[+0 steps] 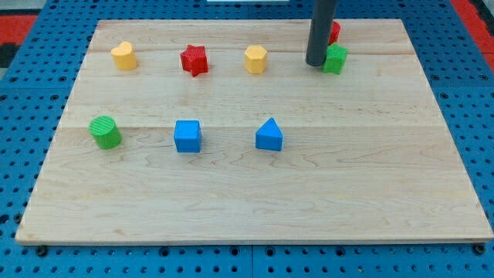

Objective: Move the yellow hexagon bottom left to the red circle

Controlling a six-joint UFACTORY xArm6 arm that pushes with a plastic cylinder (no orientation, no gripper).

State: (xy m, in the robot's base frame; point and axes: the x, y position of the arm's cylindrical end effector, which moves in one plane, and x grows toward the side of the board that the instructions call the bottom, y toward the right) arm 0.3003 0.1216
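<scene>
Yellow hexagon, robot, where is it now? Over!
My tip at view's top right, beside green block. Yellow hexagon left of tip, untouched. Red circle mostly hidden behind rod.

single view, high front angle, looking down, whole wooden board (255, 201)

Light wooden board (255, 201) sitting on a blue pegboard. Back row from the view's left: yellow heart (123, 55), red star (194, 59), yellow hexagon (255, 59), then a green block (336, 59) with a red block (333, 31) just behind it, mostly hidden, so I can't tell its shape. Nearer row: green cylinder (105, 132), blue cube (187, 136), blue triangle (269, 135), well spaced apart.
</scene>
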